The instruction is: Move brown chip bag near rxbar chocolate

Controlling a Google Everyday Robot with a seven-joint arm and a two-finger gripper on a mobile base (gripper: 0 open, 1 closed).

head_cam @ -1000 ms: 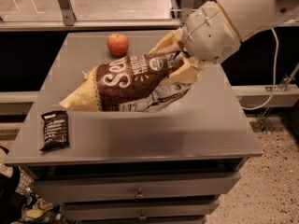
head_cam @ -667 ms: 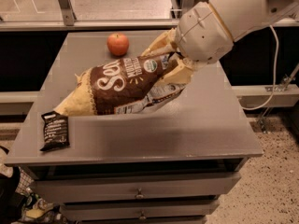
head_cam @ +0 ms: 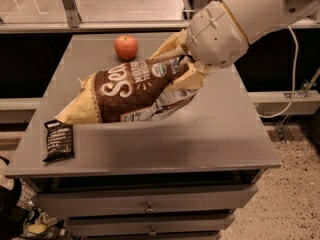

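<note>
The brown chip bag [head_cam: 127,91], dark brown with white script and tan-yellow ends, hangs tilted over the middle of the grey table [head_cam: 200,139], its left end lowest. My gripper [head_cam: 181,64] is opening at the bag's right end, with tan fingers [head_cam: 192,76] above and below it. The rxbar chocolate [head_cam: 59,140], a small flat black wrapper with white text, lies at the table's front left corner. The bag's left tip overlaps the bar's back edge in my view.
A red apple [head_cam: 126,47] sits at the back of the table, behind the bag. Drawers with small knobs [head_cam: 148,207] are below the table's front edge. A white cable [head_cam: 292,84] hangs at the right.
The chip bag's left end has shifted slightly leftward and lower, so it is closer to the rxbar. The apple and bar have not moved.
</note>
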